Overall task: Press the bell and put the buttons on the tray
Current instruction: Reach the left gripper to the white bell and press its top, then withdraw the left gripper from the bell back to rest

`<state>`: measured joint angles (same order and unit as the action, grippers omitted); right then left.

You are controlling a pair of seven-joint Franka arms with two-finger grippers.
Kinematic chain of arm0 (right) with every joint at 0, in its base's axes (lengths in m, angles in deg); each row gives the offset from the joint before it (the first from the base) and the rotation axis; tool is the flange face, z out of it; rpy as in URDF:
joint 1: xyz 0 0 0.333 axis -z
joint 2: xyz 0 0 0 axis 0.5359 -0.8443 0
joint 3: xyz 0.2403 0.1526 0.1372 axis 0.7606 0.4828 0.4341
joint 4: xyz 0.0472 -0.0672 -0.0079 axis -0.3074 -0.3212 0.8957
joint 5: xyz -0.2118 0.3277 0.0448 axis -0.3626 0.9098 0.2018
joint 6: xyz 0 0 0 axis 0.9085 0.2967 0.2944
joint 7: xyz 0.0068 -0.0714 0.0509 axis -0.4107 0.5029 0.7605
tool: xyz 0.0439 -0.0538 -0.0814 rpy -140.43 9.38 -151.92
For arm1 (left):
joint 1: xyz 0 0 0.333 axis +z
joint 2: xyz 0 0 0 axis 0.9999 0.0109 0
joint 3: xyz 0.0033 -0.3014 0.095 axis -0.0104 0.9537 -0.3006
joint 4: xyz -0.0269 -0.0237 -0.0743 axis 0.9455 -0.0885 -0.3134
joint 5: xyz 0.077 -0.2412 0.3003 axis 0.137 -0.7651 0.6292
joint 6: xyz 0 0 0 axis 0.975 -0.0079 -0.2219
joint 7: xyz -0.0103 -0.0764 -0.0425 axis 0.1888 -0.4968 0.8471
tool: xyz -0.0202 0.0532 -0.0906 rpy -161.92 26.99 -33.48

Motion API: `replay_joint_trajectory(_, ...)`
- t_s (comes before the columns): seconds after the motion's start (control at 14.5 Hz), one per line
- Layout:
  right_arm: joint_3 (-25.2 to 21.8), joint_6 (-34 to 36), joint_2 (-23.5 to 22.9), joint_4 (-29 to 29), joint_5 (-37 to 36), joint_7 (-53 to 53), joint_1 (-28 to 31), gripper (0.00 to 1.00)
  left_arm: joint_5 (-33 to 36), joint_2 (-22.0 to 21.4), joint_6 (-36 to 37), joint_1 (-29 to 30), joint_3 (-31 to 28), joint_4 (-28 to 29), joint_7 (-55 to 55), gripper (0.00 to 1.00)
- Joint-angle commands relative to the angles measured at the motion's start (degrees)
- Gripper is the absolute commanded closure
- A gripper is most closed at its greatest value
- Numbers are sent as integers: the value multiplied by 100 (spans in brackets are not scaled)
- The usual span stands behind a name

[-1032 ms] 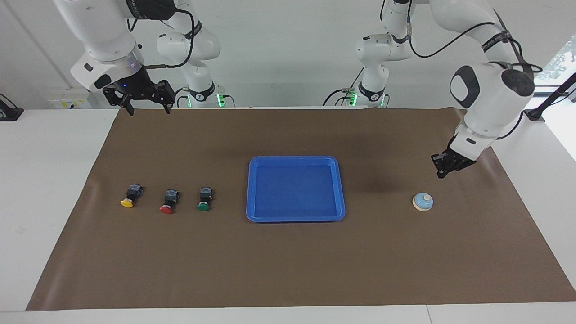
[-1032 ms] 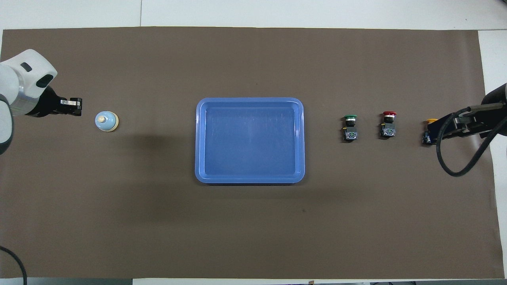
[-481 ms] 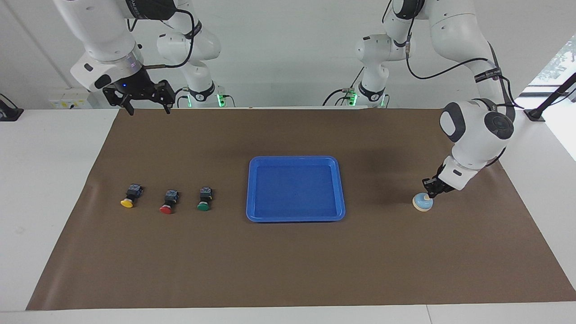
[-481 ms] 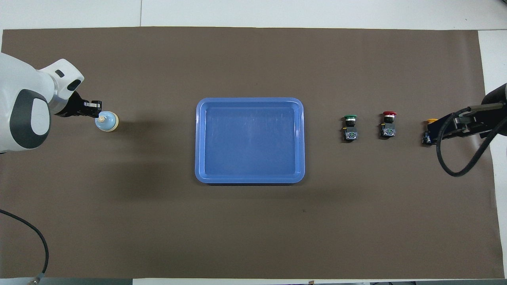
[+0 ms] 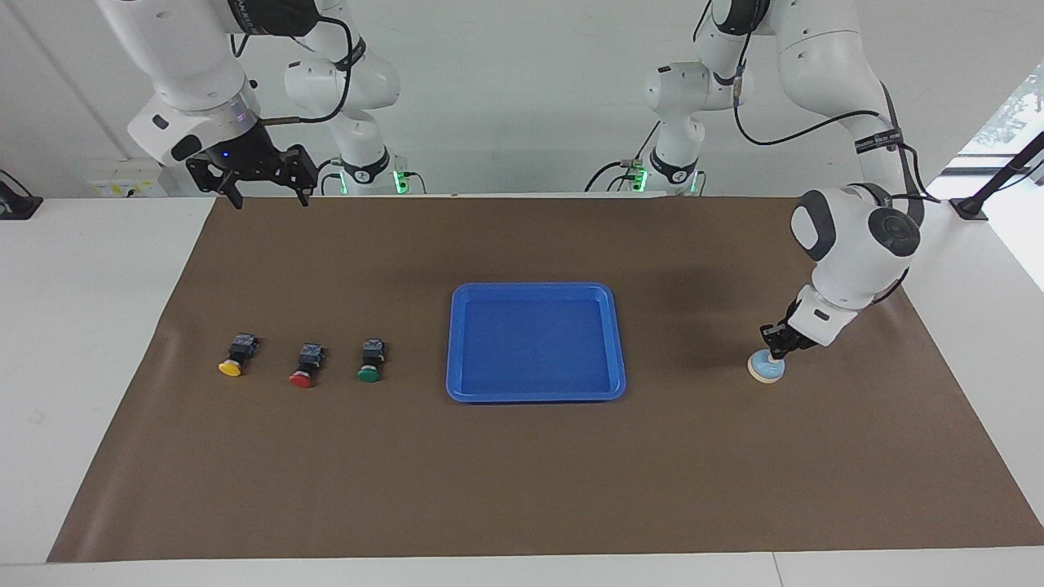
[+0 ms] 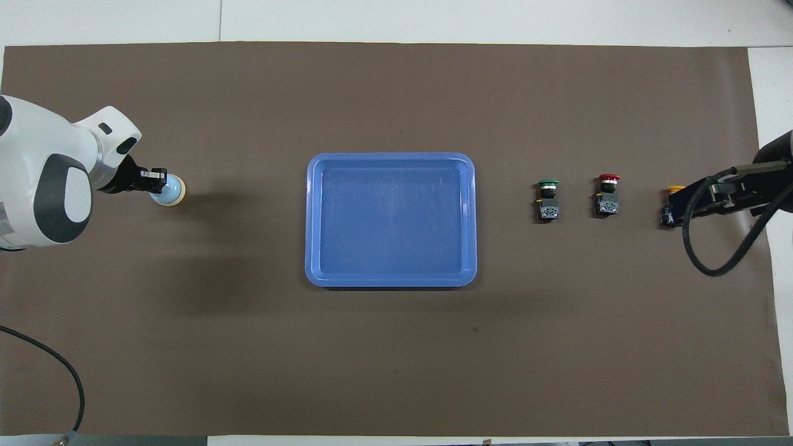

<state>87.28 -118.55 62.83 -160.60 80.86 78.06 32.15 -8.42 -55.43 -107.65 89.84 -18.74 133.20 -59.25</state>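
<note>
The light blue bell (image 5: 767,369) with its cream base stands on the brown mat toward the left arm's end of the table. My left gripper (image 5: 773,346) is shut, and its fingertips rest on the bell's top and hide the knob; in the overhead view they cover the bell's (image 6: 172,192) middle. The blue tray (image 5: 534,287) sits bare at the mat's centre. The yellow (image 5: 231,367), red (image 5: 302,377) and green (image 5: 369,373) buttons lie in a row toward the right arm's end. My right gripper (image 5: 271,200) waits open, raised over the mat's edge by the robots.
In the overhead view the right gripper's body and cable (image 6: 712,201) cover part of the yellow button (image 6: 672,191). The brown mat (image 5: 522,473) covers most of the white table, with bare stretches around the tray.
My left gripper has come down from above the bell onto the bell's top. The right arm, the buttons and the tray have not moved.
</note>
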Motion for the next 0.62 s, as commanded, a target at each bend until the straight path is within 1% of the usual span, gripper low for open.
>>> replay_joint_trajectory(0.0,66,58,92,-81,-39,127,96,0,17,-125,-722,6,-18,620,-20,100)
replay_joint_trajectory(0.14,66,67,100,-81,-39,127,96,0,26,-134,-383,6,-36,429,-29,100)
replay_joint_trajectory(0.34,66,58,92,-81,-39,127,96,0,26,-379,644,6,-36,-168,-38,100)
replay_joint_trajectory(0.41,66,67,100,-81,-39,127,105,0,26,-493,996,15,-36,-335,-47,83)
replay_joint_trajectory(0.55,66,67,100,-81,-39,127,96,0,26,-722,1735,6,-36,-696,-47,28)
